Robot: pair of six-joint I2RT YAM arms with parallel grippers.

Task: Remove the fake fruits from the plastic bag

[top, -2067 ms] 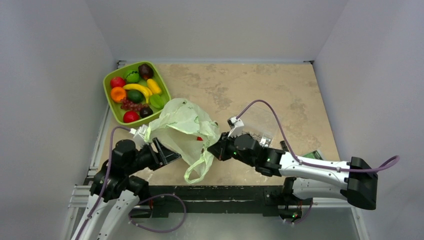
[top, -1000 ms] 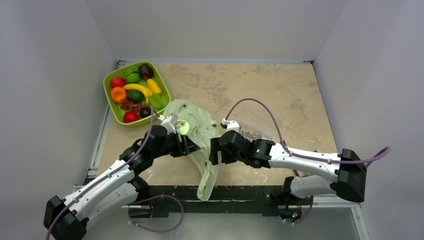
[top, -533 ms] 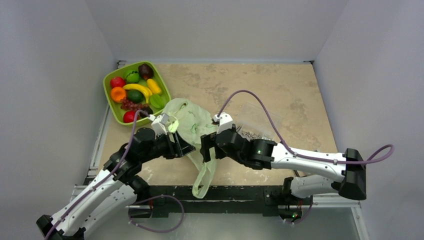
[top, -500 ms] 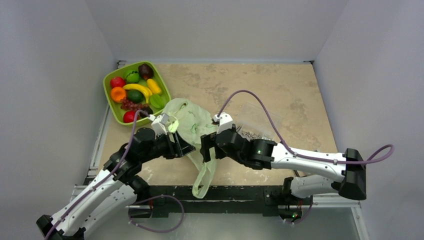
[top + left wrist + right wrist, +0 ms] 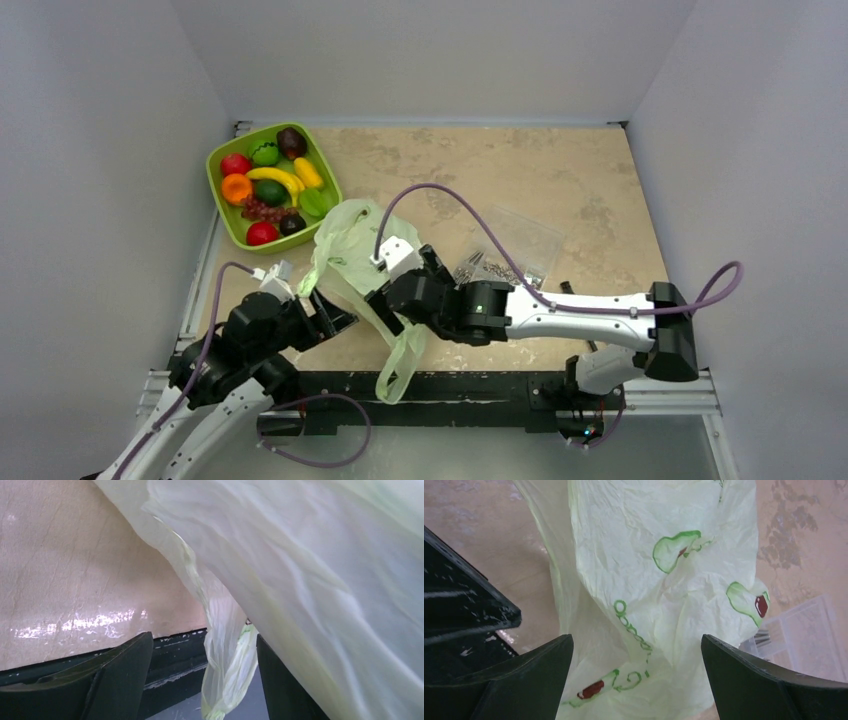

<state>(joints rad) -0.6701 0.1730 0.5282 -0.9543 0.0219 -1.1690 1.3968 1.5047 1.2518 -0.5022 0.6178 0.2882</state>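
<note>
While the plastic bag (image 5: 355, 250) is lying crumpled on the near-left part of the surface (image 5: 560, 180), its handle loops (image 5: 400, 360) are dangling over the near edge and an arm is flanking it on each side. The left gripper (image 5: 202, 645) is standing wide open with a hanging strip of bag film passing between its fingers, unclamped. The right gripper (image 5: 636, 640) is hovering over the avocado-printed side, equally spread and gripping nothing. The fake fruits are sitting in the green tray at the far left. The bag is looking nearly weightless, limp and slippery, so it is likely giving no resistance and sliding from a loose pinch. A bunched fold near the mouth or a handle loop is offering the surest hold. The fruits, being hard and glossy, are likely to roll if tipped out.
</note>
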